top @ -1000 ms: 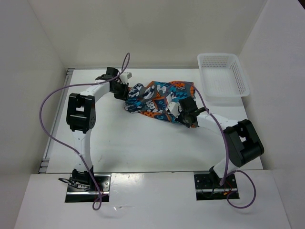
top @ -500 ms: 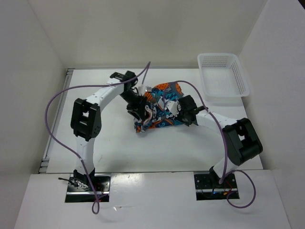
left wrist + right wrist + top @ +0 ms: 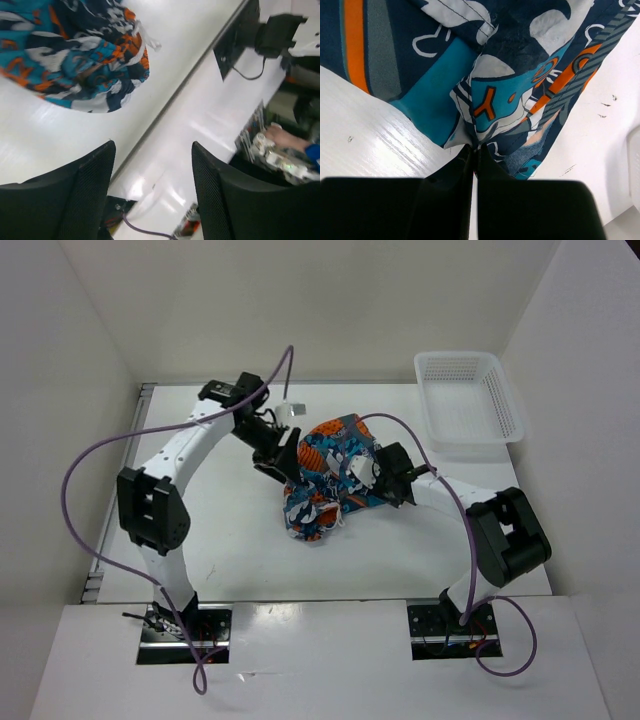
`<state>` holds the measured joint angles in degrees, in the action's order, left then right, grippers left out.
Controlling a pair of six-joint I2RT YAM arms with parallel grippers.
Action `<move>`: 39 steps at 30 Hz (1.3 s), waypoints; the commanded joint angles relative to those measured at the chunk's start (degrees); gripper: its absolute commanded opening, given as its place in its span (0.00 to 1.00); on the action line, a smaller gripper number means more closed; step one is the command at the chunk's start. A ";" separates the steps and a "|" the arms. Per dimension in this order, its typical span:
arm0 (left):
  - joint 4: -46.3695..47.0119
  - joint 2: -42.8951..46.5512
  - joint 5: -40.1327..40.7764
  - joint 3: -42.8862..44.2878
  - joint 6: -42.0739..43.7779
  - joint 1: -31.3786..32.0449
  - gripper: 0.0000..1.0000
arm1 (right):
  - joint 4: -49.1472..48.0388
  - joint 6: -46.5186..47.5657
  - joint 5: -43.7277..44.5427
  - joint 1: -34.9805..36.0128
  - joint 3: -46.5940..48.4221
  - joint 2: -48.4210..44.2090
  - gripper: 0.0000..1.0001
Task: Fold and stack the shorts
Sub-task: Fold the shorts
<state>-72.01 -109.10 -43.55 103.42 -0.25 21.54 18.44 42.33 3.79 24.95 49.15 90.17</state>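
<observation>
The shorts (image 3: 328, 480) lie bunched in a heap at the middle of the table, in a teal, orange, white and dark print. They also fill the top of the right wrist view (image 3: 485, 75) and the upper left of the left wrist view (image 3: 75, 60). My left gripper (image 3: 285, 455) hovers just left of the heap, its fingers (image 3: 90, 190) spread wide with nothing between them. Right of the heap, my right gripper (image 3: 372, 478) is shut on a fold of the cloth, its fingertips (image 3: 467, 150) pinched together on the fabric edge.
A white plastic mesh basket (image 3: 468, 400) stands at the back right corner. Purple cables loop from both arms over the table. White walls close in the left, back and right sides.
My left gripper carried its end of the shorts rightward over the rest, then opened and let it go, and has pulled back a little. The shorts went from spread out to bunched. The right gripper held still.
</observation>
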 commanded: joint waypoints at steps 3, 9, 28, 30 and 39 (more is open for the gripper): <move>10.53 6.18 9.07 -3.98 0.25 -3.17 0.73 | -1.12 1.61 0.16 -0.16 -1.07 -2.01 0.00; 21.81 6.19 14.28 -8.58 0.25 -3.17 0.91 | -1.65 2.15 0.69 -0.16 -2.21 -2.02 0.00; 27.71 1.26 15.25 -19.04 0.25 0.43 0.71 | -2.17 1.62 0.69 -0.16 -3.27 -3.77 0.00; 27.71 0.56 13.94 -19.74 0.25 1.14 0.66 | -2.18 1.62 0.69 -0.16 -3.27 -3.25 0.00; 26.48 6.96 11.82 -14.65 0.25 -1.68 0.84 | -1.56 1.62 1.22 -0.16 -3.26 -3.77 0.00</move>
<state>-45.34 -108.29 -28.93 84.58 -0.30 20.97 18.20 43.81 4.34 24.95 46.28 88.31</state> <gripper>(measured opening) 0.834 0.025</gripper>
